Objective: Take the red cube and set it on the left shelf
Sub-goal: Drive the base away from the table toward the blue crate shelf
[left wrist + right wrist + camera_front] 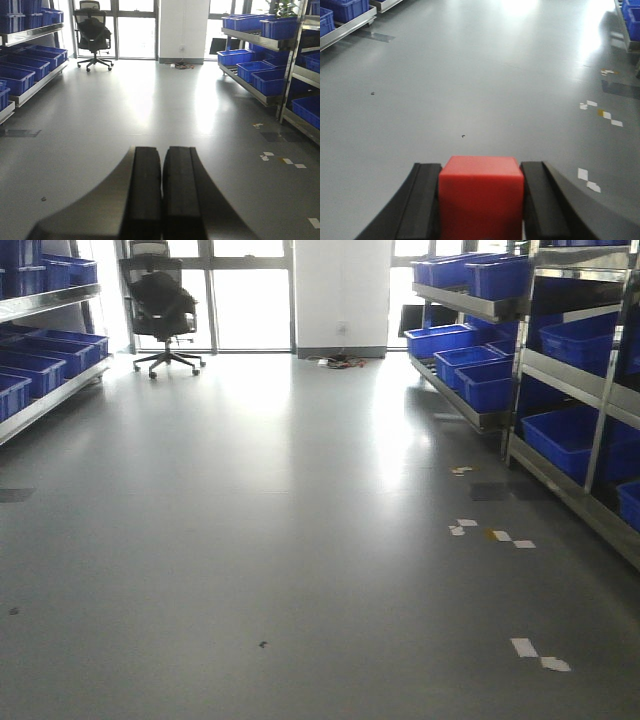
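My right tool (481,170) grips the red cube (481,200) squarely and the left tool (161,150) is closed on nothing, so I'd squeeze firmly while driving to the left shelf (55,398), seemingly well away through the glare.

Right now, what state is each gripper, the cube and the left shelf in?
left gripper: shut, empty.
right gripper: shut on the red cube.
red cube: clamped between the fingers, off the floor.
left shelf: holds blue crates; no cube seen on it.
office chair: upright, nobody in it.
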Tool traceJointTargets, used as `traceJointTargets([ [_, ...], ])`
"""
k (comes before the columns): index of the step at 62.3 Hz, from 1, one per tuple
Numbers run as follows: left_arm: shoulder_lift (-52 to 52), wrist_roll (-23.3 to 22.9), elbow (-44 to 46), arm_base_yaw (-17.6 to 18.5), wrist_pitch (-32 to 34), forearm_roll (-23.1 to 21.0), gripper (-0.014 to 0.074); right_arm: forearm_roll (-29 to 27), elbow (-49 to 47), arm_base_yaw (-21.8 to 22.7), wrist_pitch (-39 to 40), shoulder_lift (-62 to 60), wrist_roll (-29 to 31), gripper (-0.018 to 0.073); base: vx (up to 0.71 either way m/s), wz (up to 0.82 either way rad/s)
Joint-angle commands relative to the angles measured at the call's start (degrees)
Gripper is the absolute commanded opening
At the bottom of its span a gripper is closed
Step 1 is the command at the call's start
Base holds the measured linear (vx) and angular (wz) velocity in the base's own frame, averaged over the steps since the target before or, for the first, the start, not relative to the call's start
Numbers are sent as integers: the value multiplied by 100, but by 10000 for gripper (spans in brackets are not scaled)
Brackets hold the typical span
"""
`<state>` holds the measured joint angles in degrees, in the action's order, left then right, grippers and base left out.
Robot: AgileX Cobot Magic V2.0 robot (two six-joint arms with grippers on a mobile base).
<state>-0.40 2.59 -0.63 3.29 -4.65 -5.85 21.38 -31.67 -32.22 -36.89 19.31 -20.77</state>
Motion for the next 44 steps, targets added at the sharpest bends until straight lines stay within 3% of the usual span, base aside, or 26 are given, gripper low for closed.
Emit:
traceJointTargets([
  [1,-70,-31,-136,6,511,-21,101,176,-154,21,405,43,31,158,23,19],
  [44,-70,-31,-136,6,511,-21,101,176,-154,21,405,48,31,158,42,19],
])
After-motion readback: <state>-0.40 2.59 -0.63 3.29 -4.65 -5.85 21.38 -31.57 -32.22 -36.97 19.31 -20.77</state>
